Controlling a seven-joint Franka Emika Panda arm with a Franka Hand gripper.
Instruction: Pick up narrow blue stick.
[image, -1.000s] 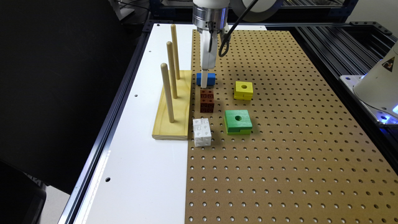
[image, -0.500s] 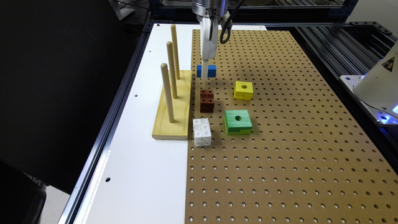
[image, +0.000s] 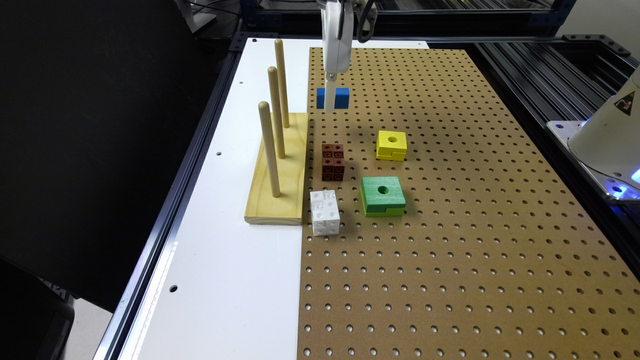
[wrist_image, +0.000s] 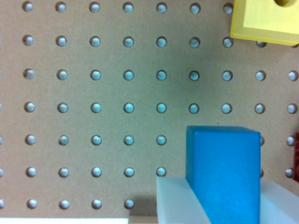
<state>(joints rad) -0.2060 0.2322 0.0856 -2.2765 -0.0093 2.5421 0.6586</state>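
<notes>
The narrow blue stick (image: 342, 98) hangs in the air above the far part of the pegboard (image: 450, 240), clear of its surface. My gripper (image: 330, 104) comes down on it from above and is shut on its middle. In the wrist view the blue stick (wrist_image: 223, 158) sits clamped between the two white fingers (wrist_image: 175, 200) of the gripper (wrist_image: 223, 212), with the board well below it and its shadow on the holes.
A wooden base with three upright pegs (image: 278, 165) stands at the exterior view's left of the stick. Nearer lie a brown studded block (image: 332, 161), a white studded block (image: 324, 212), a yellow holed block (image: 391, 145) and a green holed block (image: 383, 195).
The gripper has risen with the blue stick in it, lifting the stick off the board beside the brown block. The other blocks have stayed put.
</notes>
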